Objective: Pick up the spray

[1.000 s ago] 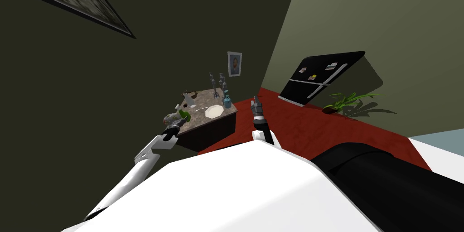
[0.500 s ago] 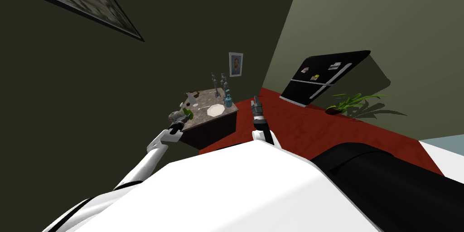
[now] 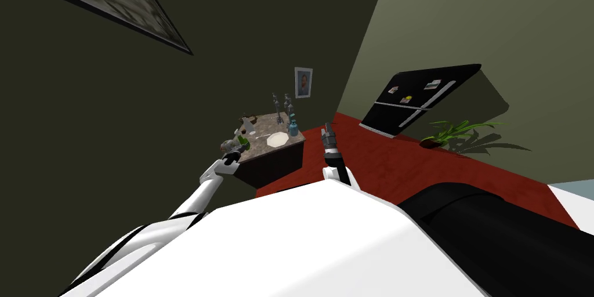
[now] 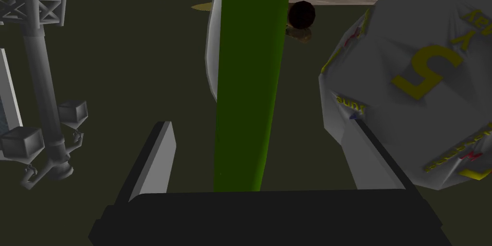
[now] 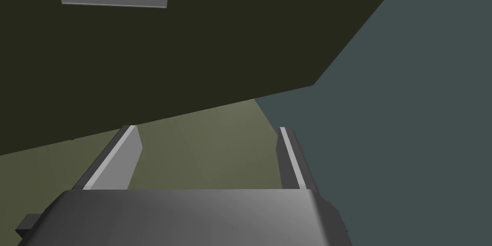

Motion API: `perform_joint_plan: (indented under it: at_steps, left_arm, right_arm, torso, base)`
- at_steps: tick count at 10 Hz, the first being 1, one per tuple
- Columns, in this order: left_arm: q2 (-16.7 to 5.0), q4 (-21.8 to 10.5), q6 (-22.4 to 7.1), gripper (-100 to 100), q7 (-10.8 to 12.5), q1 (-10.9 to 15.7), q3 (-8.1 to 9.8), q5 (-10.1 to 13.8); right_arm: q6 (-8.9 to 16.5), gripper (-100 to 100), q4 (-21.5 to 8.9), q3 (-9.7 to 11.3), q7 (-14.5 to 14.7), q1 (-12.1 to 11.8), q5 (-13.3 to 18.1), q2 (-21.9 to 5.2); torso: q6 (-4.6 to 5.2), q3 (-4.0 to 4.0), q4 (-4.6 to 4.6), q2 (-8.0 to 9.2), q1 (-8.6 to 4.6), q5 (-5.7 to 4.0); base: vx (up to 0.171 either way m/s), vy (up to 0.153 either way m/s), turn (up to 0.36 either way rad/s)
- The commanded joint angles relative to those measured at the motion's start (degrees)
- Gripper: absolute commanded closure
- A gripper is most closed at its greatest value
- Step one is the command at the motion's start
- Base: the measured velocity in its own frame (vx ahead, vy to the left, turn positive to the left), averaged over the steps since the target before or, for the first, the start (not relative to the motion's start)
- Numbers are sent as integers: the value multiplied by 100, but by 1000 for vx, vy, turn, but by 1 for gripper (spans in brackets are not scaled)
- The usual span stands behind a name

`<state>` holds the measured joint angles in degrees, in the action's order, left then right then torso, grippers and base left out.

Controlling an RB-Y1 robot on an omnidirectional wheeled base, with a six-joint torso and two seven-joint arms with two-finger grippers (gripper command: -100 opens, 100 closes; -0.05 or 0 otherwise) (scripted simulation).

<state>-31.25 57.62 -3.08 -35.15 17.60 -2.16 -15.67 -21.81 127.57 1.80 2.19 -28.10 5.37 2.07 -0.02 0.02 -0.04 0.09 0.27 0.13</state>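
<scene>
The spray [image 3: 244, 144] is a tall green thing standing at the near left corner of the small dark table [image 3: 278, 163]. In the left wrist view its green body [image 4: 247, 89] rises between my left gripper's [image 4: 262, 125] two fingers, which stand open, well apart from its sides. In the head view that left gripper [image 3: 235, 153] sits at the table's near corner, right at the spray. My right gripper [image 3: 326, 130] is raised beside the table's right end, open [image 5: 206, 130] and holding nothing.
A grey crumpled bag with yellow print [image 4: 418, 89] lies close against the spray, touching my outer finger. On the table stand a white plate [image 3: 277, 138], a blue bottle [image 3: 293, 130] and grey metal stands [image 4: 43, 89]. A black fridge [image 3: 417, 99] and a plant [image 3: 452, 133] stand to the right.
My left arm has stretched forward towards the table's near corner, bringing the gripper up to the green spray. The head view has shifted slightly. The right arm has not moved.
</scene>
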Motion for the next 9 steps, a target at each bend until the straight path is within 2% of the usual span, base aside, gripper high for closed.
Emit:
perform_joint_plan:
  at_steps: [1,3,4,5,6,8,9]
  left_arm:
    - [-2,-286,48,-100,-38,286,-41,25]
    - [-2,-571,48,-100,-38,567,-41,25]
    - [-2,-729,48,-100,-38,567,-41,25]
    - [159,-935,212,-100,-292,845,-236,111]
    - [159,-1024,212,-100,-292,992,-236,111]
    - [159,-1475,212,-100,-292,1394,-236,111]
    - [159,-1606,212,-100,-292,1394,-236,111]
  right_arm:
    - [0,0,0,0,0,0,0,0]
    - [0,0,0,0,0,-1,0,0]
    - [0,0,0,0,0,-1,0,0]
    - [0,0,0,0,0,-1,0,0]
    - [0,0,0,0,0,-1,0,0]
    - [0,0,0,0,0,0,0,0]
    - [0,0,0,0,0,0,0,0]
  torso:
    - [0,0,0,0,0,0]
    - [0,-10,-3,-20,0,-1]
    - [0,-15,-5,-28,-3,-1]
    - [-1,-18,-7,-31,-3,-1]
    - [-2,-8,-3,-12,1,0]
    - [0,-4,-1,-9,1,-1]
    - [0,-9,-3,-17,-2,-1]
  base:
    - [-50,14,-6]
    - [-7,5,-6]
    - [8,-2,-1]
    - [-65,14,148]
    - [-85,17,70]
    - [-37,11,-11]
    - [0,0,0]
